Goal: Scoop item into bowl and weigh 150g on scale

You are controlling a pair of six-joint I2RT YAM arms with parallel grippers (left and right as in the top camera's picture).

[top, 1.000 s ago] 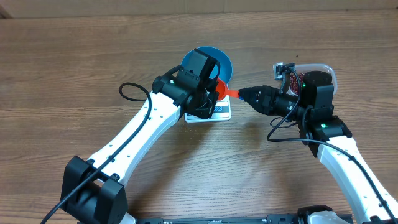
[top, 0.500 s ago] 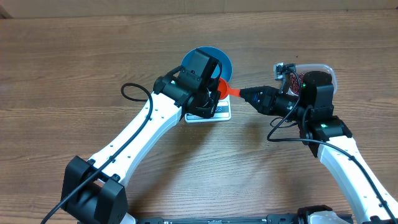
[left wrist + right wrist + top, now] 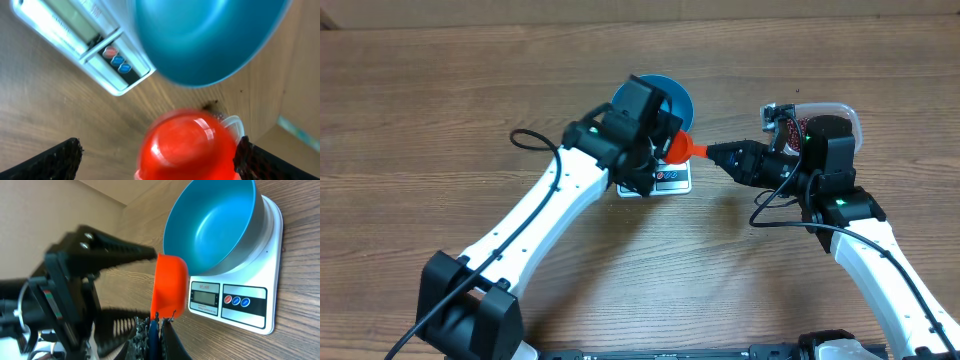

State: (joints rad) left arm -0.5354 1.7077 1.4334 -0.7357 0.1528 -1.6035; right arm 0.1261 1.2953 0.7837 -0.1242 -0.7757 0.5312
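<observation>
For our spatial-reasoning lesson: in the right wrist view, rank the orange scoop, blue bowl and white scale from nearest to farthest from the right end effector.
1. orange scoop, held in the right end effector.
2. blue bowl, just beyond, to the right.
3. white scale, beneath the bowl, farthest.

Overhead looks straight down from afar; both close wrist views share the round blue bowl [image 3: 210, 225] and flat white scale [image 3: 235, 305].
</observation>
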